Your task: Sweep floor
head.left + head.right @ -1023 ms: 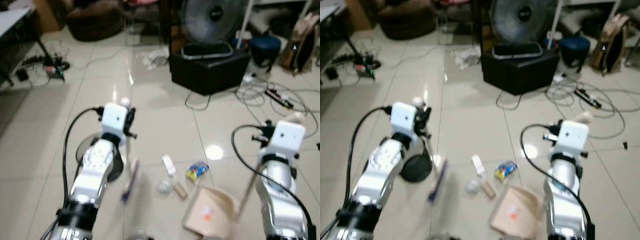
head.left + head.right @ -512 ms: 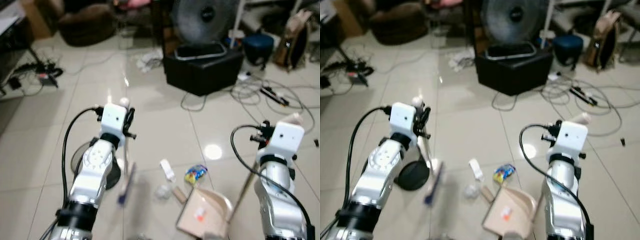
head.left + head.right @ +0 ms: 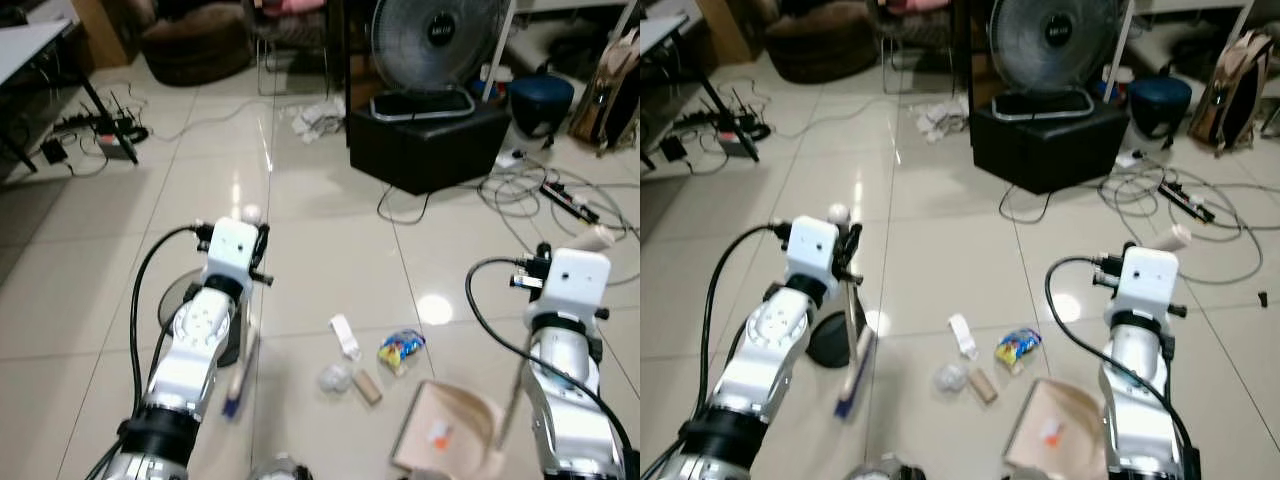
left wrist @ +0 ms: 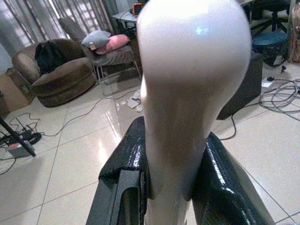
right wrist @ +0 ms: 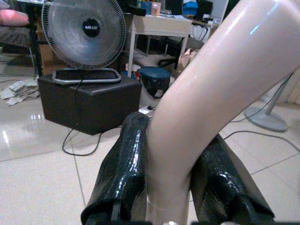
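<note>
Left pincer [image 4: 171, 187] clamps cream broom handle [image 4: 187, 93]; right pincer [image 5: 171, 187] clamps seemingly beige dustpan [image 3: 445, 440].

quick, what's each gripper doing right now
Left gripper: shut on the broom handle.
Right gripper: shut on the dustpan handle.

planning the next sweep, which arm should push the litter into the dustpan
Left. Its tool is shut on the broom, whose head sits just left of the litter; the right tool holds the dustpan.
</note>
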{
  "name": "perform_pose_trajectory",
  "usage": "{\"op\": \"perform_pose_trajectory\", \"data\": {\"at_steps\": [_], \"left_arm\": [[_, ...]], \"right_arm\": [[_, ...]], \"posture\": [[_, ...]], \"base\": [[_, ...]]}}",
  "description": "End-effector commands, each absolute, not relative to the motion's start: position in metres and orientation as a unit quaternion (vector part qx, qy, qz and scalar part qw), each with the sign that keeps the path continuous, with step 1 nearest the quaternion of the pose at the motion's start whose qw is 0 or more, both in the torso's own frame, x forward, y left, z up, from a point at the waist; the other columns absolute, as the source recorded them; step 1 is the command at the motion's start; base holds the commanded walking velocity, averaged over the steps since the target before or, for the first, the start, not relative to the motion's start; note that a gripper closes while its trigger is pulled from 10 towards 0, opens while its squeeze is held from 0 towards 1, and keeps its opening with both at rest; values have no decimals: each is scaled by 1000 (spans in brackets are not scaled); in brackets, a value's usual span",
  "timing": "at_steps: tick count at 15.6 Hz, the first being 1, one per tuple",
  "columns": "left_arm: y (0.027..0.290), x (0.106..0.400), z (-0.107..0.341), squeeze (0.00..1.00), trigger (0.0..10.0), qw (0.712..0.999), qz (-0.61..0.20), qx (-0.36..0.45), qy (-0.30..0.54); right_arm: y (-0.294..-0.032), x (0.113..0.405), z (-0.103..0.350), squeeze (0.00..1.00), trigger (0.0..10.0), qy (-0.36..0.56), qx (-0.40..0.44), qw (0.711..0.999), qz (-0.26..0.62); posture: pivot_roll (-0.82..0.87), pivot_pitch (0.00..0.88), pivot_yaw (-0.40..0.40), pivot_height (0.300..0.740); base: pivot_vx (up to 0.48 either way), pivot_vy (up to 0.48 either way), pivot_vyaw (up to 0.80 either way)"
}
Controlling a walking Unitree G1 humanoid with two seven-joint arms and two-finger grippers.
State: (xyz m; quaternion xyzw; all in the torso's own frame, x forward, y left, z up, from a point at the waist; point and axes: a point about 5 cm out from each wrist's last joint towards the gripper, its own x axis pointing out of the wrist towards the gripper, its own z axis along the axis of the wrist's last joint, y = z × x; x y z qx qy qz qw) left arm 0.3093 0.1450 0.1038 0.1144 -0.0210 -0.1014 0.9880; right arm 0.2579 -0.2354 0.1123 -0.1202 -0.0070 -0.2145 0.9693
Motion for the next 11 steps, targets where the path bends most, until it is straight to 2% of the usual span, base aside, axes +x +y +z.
{"op": "perform_pose_trajectory", "data": {"at_steps": [1, 5, 7, 11], "left_arm": [[143, 315, 115, 0, 10000, 987, -97, 113, -57], [138, 322, 116, 0, 10000, 986, -109, 103, -70], [139, 323, 119, 0, 10000, 984, -115, 111, -80], [143, 325, 124, 0, 10000, 980, -130, 118, -91]], "right_arm": [[-241, 262, 122, 0, 10000, -35, -130, 966, -221], [-241, 286, 129, 0, 10000, -54, -153, 965, -207], [-233, 297, 129, 0, 10000, -66, -164, 967, -185], [-213, 313, 127, 0, 10000, -81, -162, 970, -165]], "posture": [[-27, 133, 106, 740], [-2, 222, 87, 740], [35, 273, 95, 740], [74, 304, 131, 740]], "base": [[0, 0, 0], [0, 0, 0], [0, 0, 0], [0, 0, 0]]}}
